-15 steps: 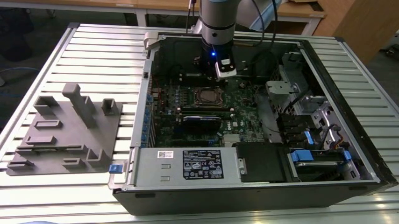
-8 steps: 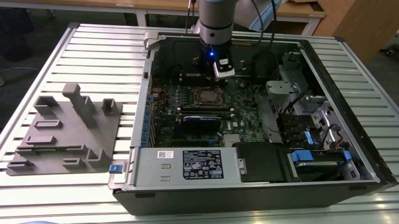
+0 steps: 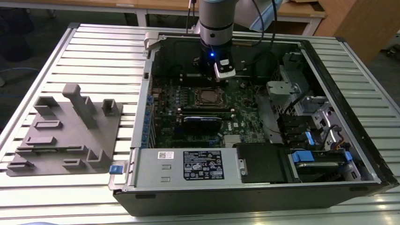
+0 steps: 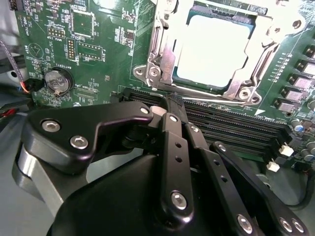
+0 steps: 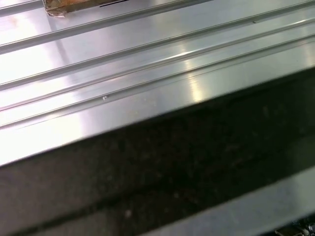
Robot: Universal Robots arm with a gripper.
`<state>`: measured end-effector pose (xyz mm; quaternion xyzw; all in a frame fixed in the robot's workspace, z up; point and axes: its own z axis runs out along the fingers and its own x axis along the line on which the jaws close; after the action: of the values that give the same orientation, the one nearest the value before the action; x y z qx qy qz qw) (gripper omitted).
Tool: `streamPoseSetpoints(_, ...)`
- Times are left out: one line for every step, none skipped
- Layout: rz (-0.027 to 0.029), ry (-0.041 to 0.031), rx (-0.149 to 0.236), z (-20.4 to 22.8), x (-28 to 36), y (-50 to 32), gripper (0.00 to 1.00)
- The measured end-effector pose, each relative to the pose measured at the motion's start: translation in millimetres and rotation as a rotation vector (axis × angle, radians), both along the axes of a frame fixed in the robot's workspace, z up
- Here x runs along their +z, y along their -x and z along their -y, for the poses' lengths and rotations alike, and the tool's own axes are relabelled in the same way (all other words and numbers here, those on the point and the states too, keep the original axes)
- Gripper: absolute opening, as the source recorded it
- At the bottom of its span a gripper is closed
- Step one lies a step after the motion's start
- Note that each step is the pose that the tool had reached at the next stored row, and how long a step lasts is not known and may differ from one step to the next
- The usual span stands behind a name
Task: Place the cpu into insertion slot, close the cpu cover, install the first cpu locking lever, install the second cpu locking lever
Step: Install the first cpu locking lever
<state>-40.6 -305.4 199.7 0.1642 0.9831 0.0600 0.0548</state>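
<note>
Sitting in the insertion slot [image 4: 236,93], the cpu [image 4: 211,49] lies just beyond the closed, empty pincer [image 4: 170,105].

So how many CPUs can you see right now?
1. The cpu sits on the green motherboard, framed by the cpu cover, just beyond the gripper. The gripper hides part of the board, so another could be out of sight.

This is a robotics lab or test workshop. An open desktop computer case [image 3: 250,140] lies on its side on a ribbed aluminium-profile table [image 3: 93,56], its green motherboard [image 3: 206,112] exposed beneath an industrial robot arm [image 3: 216,23]. A grey moulded fixture tray [image 3: 69,131] sits beside the case, and wooden desks [image 3: 125,5] stand behind on a dark floor.
</note>
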Motion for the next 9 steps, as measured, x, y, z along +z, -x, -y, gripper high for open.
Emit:
streamPoseSetpoints(0.0005, -0.0001, 0.0, 0.3, 0.0, 0.1, 0.11)
streamPoseSetpoints(0.0005, 0.0, 0.0, 0.3, 0.0, 0.0, 0.11)
streamPoseSetpoints(0.0005, 0.0, 0.0, 0.3, 0.0, 0.0, 0.11)
streamPoseSetpoints(0.0005, 0.0001, 0.0, 0.3, 0.0, 0.0, 0.11)
streamPoseSetpoints(0.0005, 0.0, 0.0, 0.4, 0.0, 0.0, 0.11)
streamPoseSetpoints(0.0006, 0.0, 0.0, 0.4, 0.0, 0.1, 0.11)
streamPoseSetpoints(0.0007, 0.0001, 0.0, 0.5, 0.0, 0.1, 0.11)
streamPoseSetpoints(0.0011, 0.0001, 0.0, 0.5, 0.0, 0.2, 0.11)
streamPoseSetpoints(0.0019, 0.0, 0.0, 0.5, 0.0, 0.8, 0.11)
